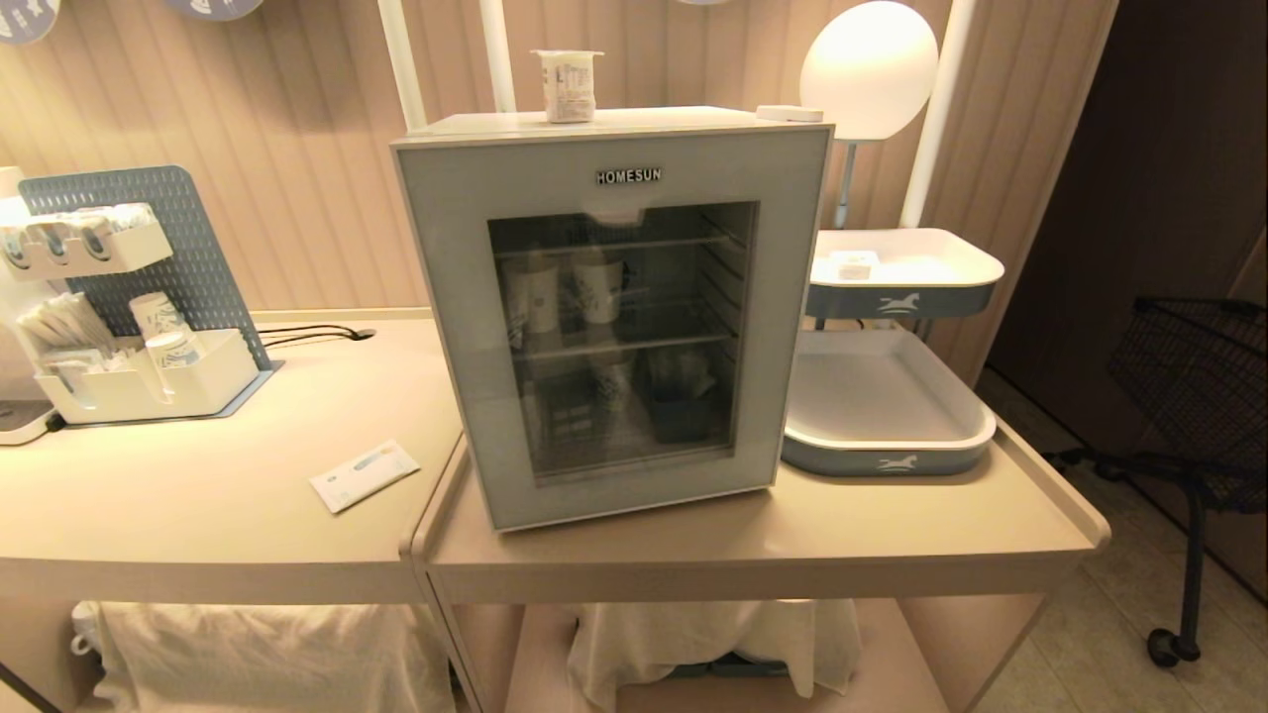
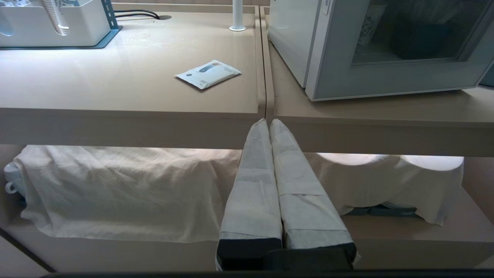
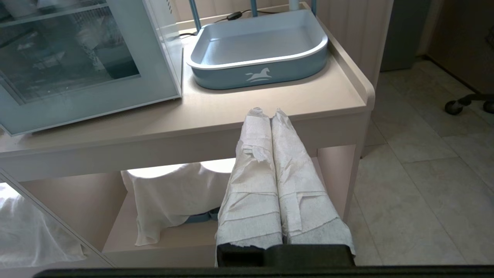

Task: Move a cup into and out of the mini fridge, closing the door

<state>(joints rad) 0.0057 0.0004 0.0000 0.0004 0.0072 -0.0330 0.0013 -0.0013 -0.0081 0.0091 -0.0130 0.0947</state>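
The cup (image 1: 568, 86), a small white pot with a printed label, stands on top of the mini fridge (image 1: 614, 317). Its door (image 1: 451, 327) is closed, with "HOMESUN" above the glass window; taller paper cups show behind the glass. Neither arm appears in the head view. In the left wrist view my left gripper (image 2: 268, 122) is shut, empty, low in front of the table edge where the two tabletops meet. My right gripper (image 3: 268, 113) is also shut and empty, below the front edge of the right table, right of the fridge (image 3: 85, 65).
A white sachet (image 1: 364, 474) lies on the left table. A pegboard organiser (image 1: 129, 327) with cups stands far left. Two blue-grey trays (image 1: 885, 436) are stacked right of the fridge beside a round lamp (image 1: 869, 69). White cloths (image 2: 115, 189) cover the lower shelf. A wheeled wire cart (image 1: 1189, 416) stands at right.
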